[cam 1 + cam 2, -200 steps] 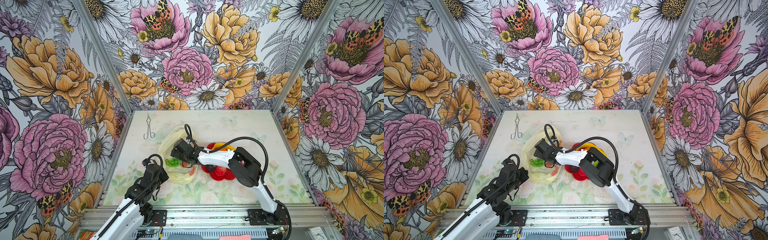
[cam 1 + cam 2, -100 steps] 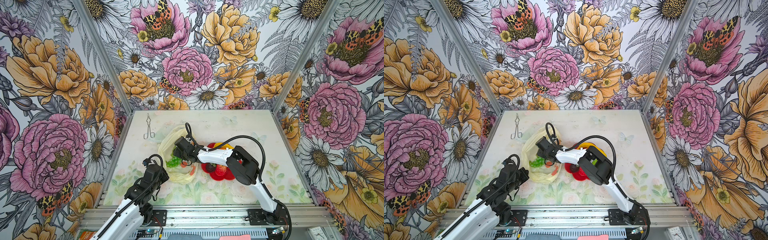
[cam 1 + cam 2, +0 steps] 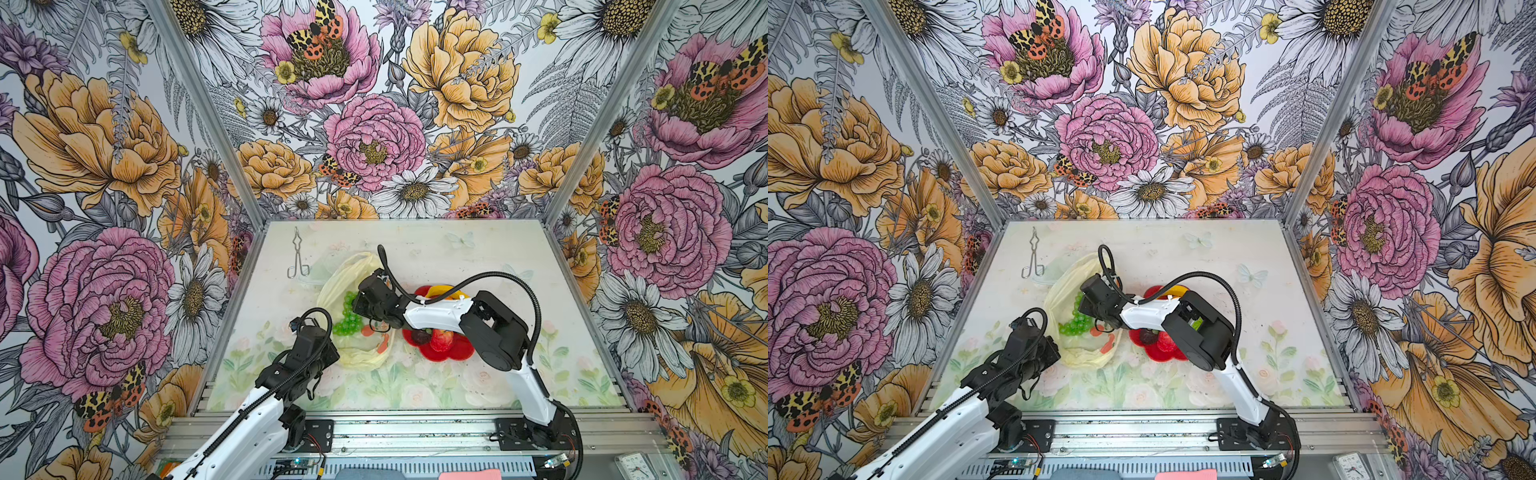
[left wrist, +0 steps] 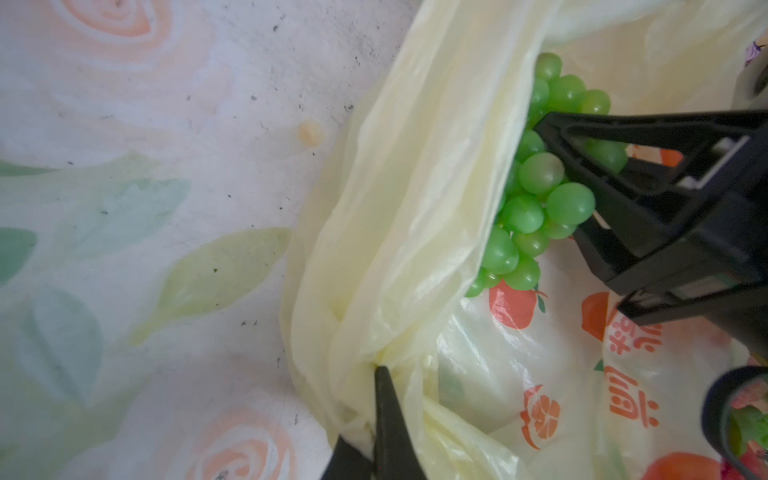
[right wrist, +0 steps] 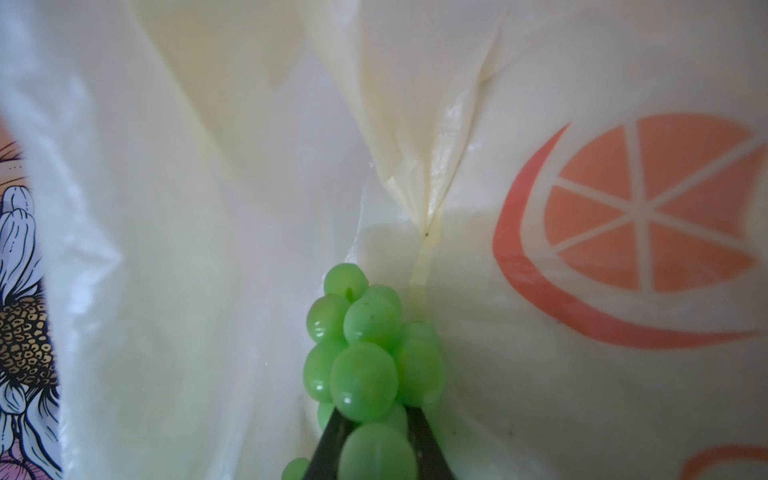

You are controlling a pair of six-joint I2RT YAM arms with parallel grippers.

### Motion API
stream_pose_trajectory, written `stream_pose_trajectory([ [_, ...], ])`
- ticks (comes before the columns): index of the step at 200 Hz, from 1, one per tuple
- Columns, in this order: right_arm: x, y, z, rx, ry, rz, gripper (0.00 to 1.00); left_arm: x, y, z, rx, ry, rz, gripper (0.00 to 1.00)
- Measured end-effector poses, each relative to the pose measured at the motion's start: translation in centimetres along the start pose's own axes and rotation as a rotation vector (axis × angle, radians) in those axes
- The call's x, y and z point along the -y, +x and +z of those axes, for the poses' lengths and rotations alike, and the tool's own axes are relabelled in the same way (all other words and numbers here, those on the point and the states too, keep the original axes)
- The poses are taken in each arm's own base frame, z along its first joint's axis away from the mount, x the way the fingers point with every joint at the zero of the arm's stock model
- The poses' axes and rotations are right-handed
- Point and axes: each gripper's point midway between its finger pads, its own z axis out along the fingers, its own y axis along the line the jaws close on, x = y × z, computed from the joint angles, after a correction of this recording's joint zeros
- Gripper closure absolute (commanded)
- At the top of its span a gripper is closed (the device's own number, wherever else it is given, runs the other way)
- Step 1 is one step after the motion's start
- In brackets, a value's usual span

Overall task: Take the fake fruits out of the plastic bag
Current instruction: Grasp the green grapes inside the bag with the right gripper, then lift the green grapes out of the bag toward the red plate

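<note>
- The left gripper (image 4: 380,374) stays clenched on the near edge of the plastic bag (image 4: 415,208).
- The right gripper (image 5: 376,436), spread wide a second ago, now clamps the green grape bunch (image 5: 365,365) inside the bag's mouth.
- Crinkled bag folds crowd the grapes.
- Just beside the bag, the red plate (image 3: 453,353) carries an apple (image 3: 441,338), with the right arm (image 3: 440,316) partly covering it.
- Metal tongs (image 3: 298,259) lie far back, on the left.

Showing bright, even light in both top views, casting only faint, soft shadows on the table (image 3: 478,266). Bowing the walls (image 3: 124,166) at the edges. Glaring mildly off the bag (image 4: 415,187) in the left wrist view. Blurring the nearest grapes (image 5: 376,453) in the hazier right wrist view.
</note>
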Motion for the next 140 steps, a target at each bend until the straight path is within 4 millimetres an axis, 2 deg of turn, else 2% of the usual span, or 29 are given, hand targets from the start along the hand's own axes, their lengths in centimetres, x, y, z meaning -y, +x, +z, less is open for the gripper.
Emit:
stream_pose_trajectory([
  [31,-0.1,0.1,-1.3,0.007,-0.006,-0.05,0.91,0.1,-0.8,0.1,0.014,-0.007,-0.001,1.0],
  [91,-1.8,0.5,-3.6,0.019,-0.044,-0.165,0.92,-0.3,-1.5,0.3,0.025,-0.033,0.004,1.0],
  [115,-2.5,0.1,-5.2,0.042,-0.057,-0.223,0.92,-0.3,-2.1,0.3,0.028,-0.044,0.004,1.0],
  [140,-4.0,-0.8,-7.8,0.082,-0.085,-0.289,0.92,-0.2,-2.8,0.4,0.03,-0.059,0.011,1.0],
])
